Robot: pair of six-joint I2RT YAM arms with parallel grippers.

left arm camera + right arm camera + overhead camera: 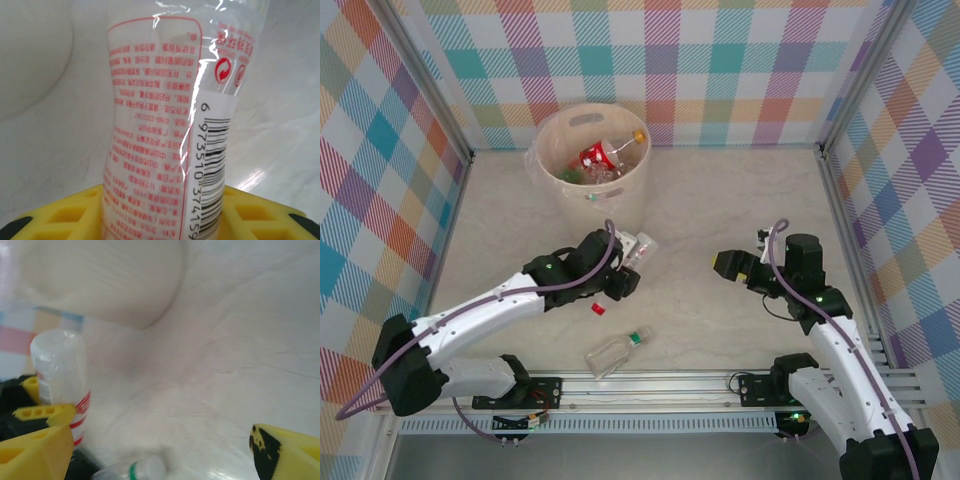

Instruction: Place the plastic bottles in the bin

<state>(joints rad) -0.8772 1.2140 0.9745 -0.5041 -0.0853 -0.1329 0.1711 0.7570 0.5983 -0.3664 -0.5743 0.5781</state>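
Top external, left gripper (632, 256): fingers?

Pinching the held bottle (643, 246), on the near side of the bin (595, 207), close to its wall.

Left wrist agree?

Yes. Yellow fingers (65, 215) press both sides of the held bottle (160, 125); red print and a barcode on the label.

Is it off the table (720, 210)?

Yes.

Right gripper (722, 263)?

Fingers spread wide, nothing between them. It sits right of the bin and nearer than it, well apart. In the right wrist view the yellow fingers (35, 450) stand at both lower corners with mostly table between.

What's inside the bin?

The binned bottles (602, 158), several, clear with red labels.

Anything outside the bin?

The loose bottle (618, 350), clear with a green cap, lying on its side well in front of the bin, nearer than the left gripper. A red cap (599, 309) sticks out of that gripper, on the held bottle.
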